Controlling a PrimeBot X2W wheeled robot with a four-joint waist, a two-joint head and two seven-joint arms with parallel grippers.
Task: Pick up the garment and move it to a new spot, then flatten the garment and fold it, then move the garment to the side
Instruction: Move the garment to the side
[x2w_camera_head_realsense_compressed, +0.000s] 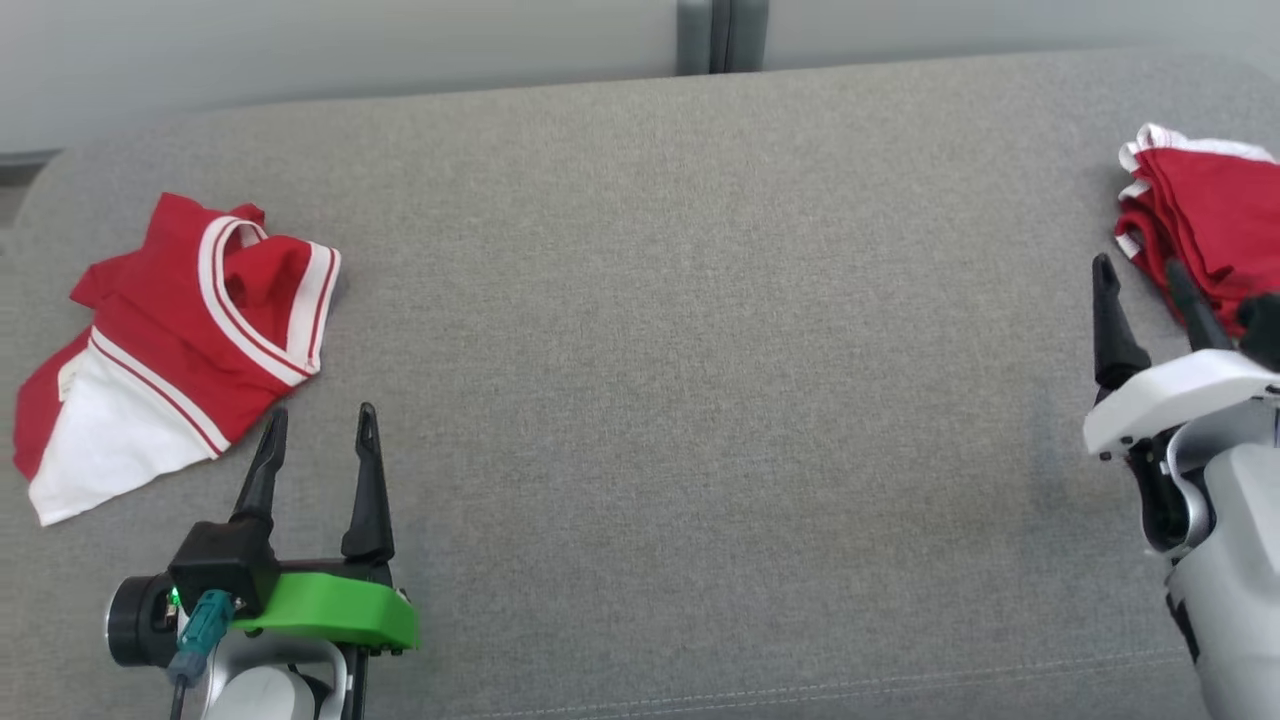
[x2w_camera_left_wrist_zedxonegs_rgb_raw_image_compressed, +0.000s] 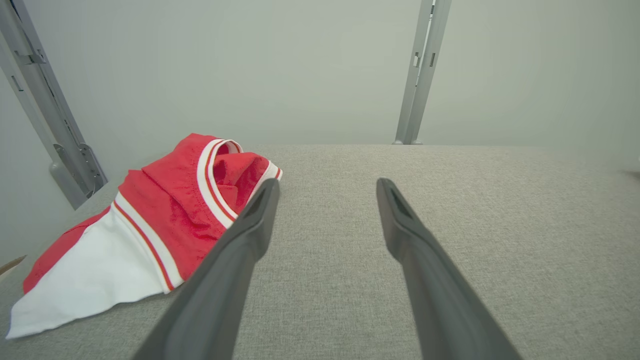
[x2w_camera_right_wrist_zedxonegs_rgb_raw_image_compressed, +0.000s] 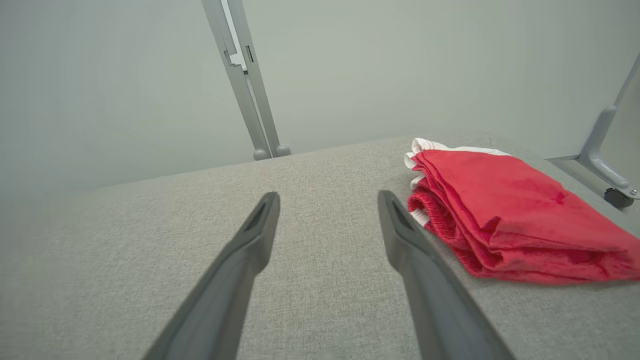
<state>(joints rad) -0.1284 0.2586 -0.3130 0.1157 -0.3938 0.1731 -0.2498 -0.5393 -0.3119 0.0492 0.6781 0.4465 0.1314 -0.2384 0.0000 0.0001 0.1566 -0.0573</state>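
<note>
**Left edge of the surface:** A crumpled red-and-white garment (x2w_camera_head_realsense_compressed: 190, 330) is seen lying by the left edge of the grey cloth-covered surface (x2w_camera_head_realsense_compressed: 700, 350). The left claw (x2w_camera_head_realsense_compressed: 321, 413) is poised just beside the garment's near hem, fingers spread wide, with nothing held.

**Right edge of the surface:** A folded red garment (x2w_camera_head_realsense_compressed: 1210, 215) is stacked here. The right claw (x2w_camera_head_realsense_compressed: 1138, 265) is placed beside it, likewise spread and empty. One finger is seen across the stack's near side, but whether it touches cannot be told.

The crumpled piece is judged to be the one awaiting work. It appears to be thin knit cloth, light and limp. It is expected to sag and bunch when lifted, though it is not fragile and unlikely to slide on the woven cover. A hold is best taken on the striped white band or a raised fold by the neckline, where the cloth stands proud of the surface. Little to pinch is offered by the flat white panel.

In the head view, both garments and the wide bare middle of the surface are taken in at once. In the left wrist view, the height of the rumpled collar is revealed, which is lost from above. In the right wrist view, the folded pile's layers and white trim are shown edge-on, and a grey metal upright (x2w_camera_right_wrist_zedxonegs_rgb_raw_image_compressed: 245, 80) is seen beyond the far edge.
</note>
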